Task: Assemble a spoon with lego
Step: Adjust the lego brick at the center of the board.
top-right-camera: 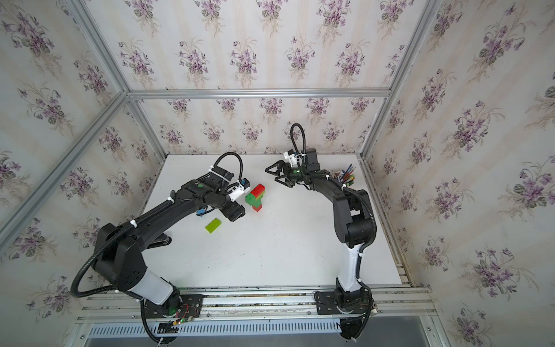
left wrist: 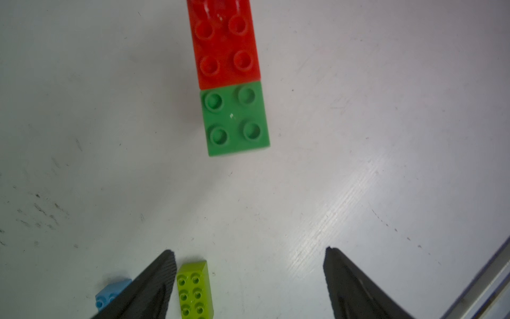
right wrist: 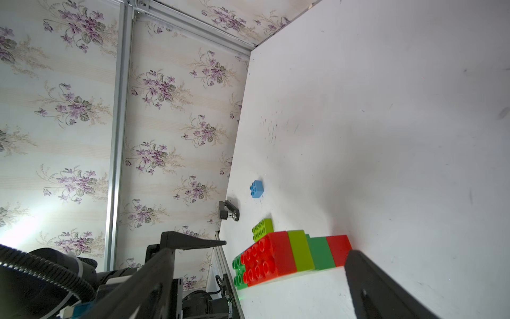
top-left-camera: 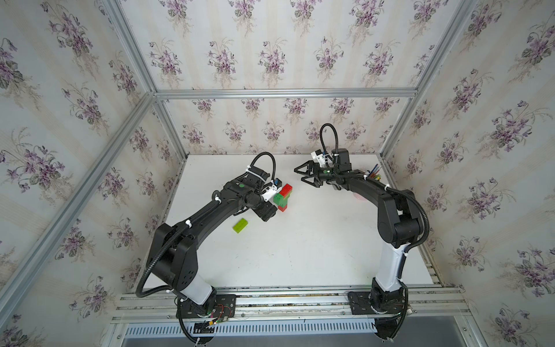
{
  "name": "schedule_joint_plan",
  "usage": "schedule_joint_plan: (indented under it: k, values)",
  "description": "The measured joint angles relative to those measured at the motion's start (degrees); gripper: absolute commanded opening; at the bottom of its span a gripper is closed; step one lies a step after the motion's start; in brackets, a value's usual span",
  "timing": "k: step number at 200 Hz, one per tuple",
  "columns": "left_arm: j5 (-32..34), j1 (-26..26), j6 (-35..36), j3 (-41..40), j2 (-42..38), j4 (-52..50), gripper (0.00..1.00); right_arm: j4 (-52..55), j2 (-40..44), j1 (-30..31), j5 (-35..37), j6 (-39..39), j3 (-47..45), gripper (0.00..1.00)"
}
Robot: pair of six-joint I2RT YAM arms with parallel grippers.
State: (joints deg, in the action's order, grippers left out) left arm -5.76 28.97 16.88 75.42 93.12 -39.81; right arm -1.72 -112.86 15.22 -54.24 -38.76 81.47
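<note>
Broadly, the white table (top-left-camera: 300, 255) filled the floor of the wallpapered cell, and we saw both black arms bent inward over its far half. The left arm (top-left-camera: 207, 211) reached in from its own side, and the right arm (top-left-camera: 390, 204) curved round towards the middle.

The right gripper (top-left-camera: 299, 175) hung above the table beyond the build and clear of it. Its jaws were spread wide with nothing between them, and we read the same from the right wrist view.

The left gripper (left wrist: 248, 255) pointed down at the table on the near side of the build. In its wrist view the two dark fingers (left wrist: 154, 279) stood well apart over bare table, gripping nothing.

The spoon (top-left-camera: 282, 196) stood near the middle of the far half of the table, between the two grippers and touched by neither. It rested on its narrow red foot with its studs up. A red brick and a green one lay side by side on top, with lime, green and red layers below, as the right wrist view (right wrist: 278, 256) showed.

A bundle of pens (top-left-camera: 372, 174) stood at the far right edge.

One loose lime lego (top-left-camera: 240, 225) brick lay flat, studs up, near the left gripper and apart from the build. A smaller light blue brick (top-right-camera: 200, 212) lay further left, partly under the left arm.
</note>
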Motion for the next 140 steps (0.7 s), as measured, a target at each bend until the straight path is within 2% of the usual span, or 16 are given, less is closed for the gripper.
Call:
schedule_joint_plan:
  k: [65, 140]
  values:
    - [2.5, 0.8, -2.7, 5.7, 7.3, 5.2, 0.9, 2.8, 3.1, -3.5, 0.8, 2.1, -2.8, 1.0]
    - [7.6, 0.6, -2.8, 6.4, 8.4, 6.1, 0.9, 3.3, 3.2, -4.0, 0.7, 3.1, -2.9, 1.0]
